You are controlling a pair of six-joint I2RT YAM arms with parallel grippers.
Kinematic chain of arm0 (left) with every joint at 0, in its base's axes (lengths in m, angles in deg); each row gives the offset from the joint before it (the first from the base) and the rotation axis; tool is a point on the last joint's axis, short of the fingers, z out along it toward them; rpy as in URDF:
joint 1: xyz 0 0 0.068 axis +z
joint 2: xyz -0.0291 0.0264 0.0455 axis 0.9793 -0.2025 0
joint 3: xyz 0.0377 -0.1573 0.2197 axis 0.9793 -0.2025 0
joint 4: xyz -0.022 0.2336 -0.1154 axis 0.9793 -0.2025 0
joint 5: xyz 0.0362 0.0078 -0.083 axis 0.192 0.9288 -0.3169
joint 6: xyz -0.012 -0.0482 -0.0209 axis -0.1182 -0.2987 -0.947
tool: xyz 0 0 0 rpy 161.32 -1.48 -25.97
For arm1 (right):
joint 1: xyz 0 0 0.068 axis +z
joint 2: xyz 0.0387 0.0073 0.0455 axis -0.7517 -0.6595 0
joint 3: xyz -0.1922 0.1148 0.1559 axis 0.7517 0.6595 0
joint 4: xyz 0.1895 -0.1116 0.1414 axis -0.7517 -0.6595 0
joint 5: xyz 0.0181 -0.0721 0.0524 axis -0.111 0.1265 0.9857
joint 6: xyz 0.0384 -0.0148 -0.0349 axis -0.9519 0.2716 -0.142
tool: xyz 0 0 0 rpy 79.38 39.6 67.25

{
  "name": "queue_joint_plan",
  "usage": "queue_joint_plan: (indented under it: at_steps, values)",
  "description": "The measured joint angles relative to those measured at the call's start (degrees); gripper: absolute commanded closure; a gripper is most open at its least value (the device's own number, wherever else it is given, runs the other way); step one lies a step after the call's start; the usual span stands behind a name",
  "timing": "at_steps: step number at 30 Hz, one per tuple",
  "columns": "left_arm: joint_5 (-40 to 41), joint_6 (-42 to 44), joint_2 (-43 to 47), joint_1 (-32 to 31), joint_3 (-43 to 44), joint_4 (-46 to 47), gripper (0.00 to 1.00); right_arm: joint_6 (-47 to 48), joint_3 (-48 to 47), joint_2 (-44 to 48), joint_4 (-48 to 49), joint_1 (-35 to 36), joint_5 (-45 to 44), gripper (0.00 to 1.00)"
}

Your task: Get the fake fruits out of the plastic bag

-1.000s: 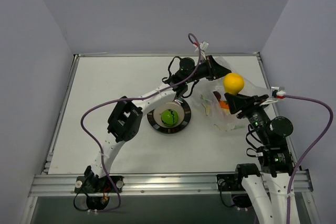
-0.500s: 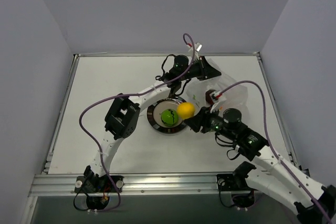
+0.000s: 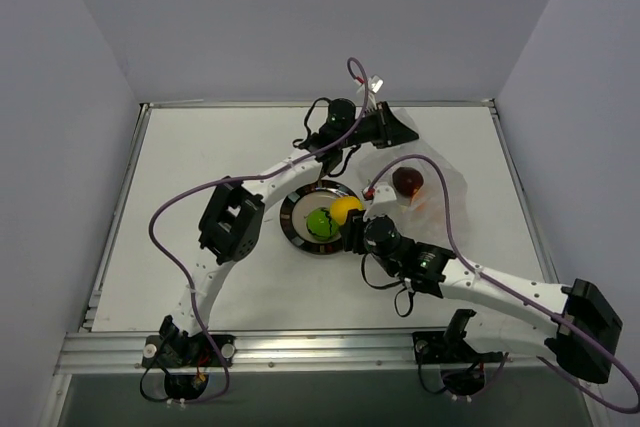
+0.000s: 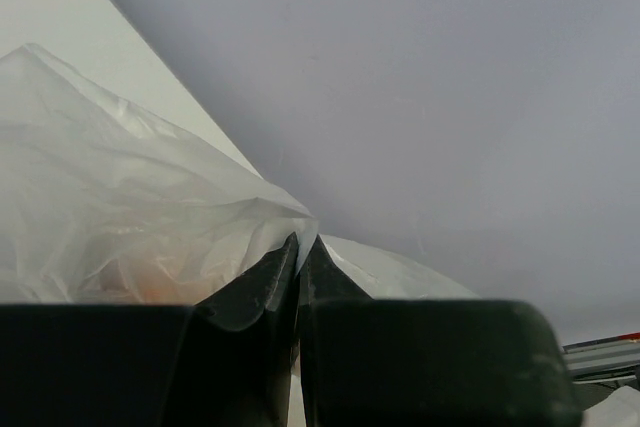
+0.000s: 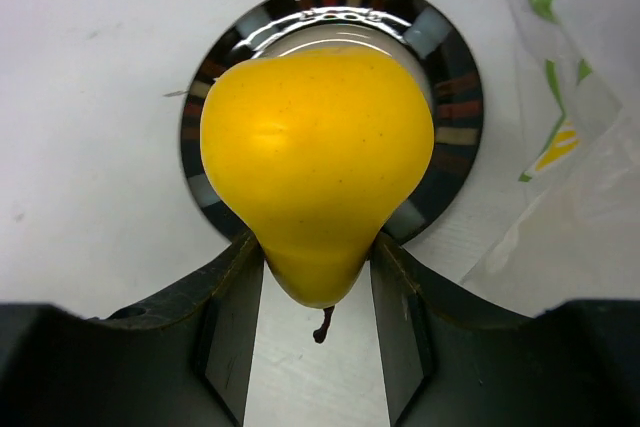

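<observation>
A yellow pear-shaped fake fruit (image 5: 315, 157) is pinched by its narrow end in my right gripper (image 5: 315, 257), which is shut on it just above the metal plate (image 5: 455, 77). From above, the yellow fruit (image 3: 346, 209) hangs over the plate's right side, beside the green ball (image 3: 320, 224) lying on the plate (image 3: 292, 225). My left gripper (image 4: 298, 243) is shut on a fold of the plastic bag (image 4: 120, 187) and holds it up at the back (image 3: 388, 129). A dark orange fruit (image 3: 407, 180) shows through the bag (image 3: 445, 192).
The bag's printed edge (image 5: 560, 137) lies close to the right of the plate. My right arm (image 3: 470, 277) stretches across the table's right front. The left arm (image 3: 235, 222) arcs along the plate's left side.
My right gripper has carried the yellow fruit from above the bag leftward and down to the plate. The left gripper has shifted slightly left, still holding the bag.
</observation>
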Motion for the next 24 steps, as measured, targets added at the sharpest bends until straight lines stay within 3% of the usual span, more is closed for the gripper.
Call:
queue_joint_plan:
  at_steps: [15,19,21,22,24]
  values:
    - [-0.44,-0.33,1.22,0.02,-6.75,2.86,0.98,0.35,2.82,-16.79,13.38,-9.01,-2.05,0.74]
    - [-0.48,-0.46,2.45,0.02,-9.25,4.15,0.98,0.20,2.82,-20.94,15.19,-8.79,-1.46,0.56]
    - [-0.48,-0.46,3.10,0.02,-10.43,4.68,0.98,0.02,2.82,-21.77,15.37,-8.70,-1.33,0.39]
    - [-0.48,-0.46,3.30,0.02,-10.80,5.03,0.98,-0.11,2.82,-21.77,15.39,-8.70,-1.36,0.26]
    - [-0.46,-0.48,3.61,0.02,-11.52,5.90,0.98,-0.07,2.67,-21.31,15.17,-8.57,-1.49,0.15]
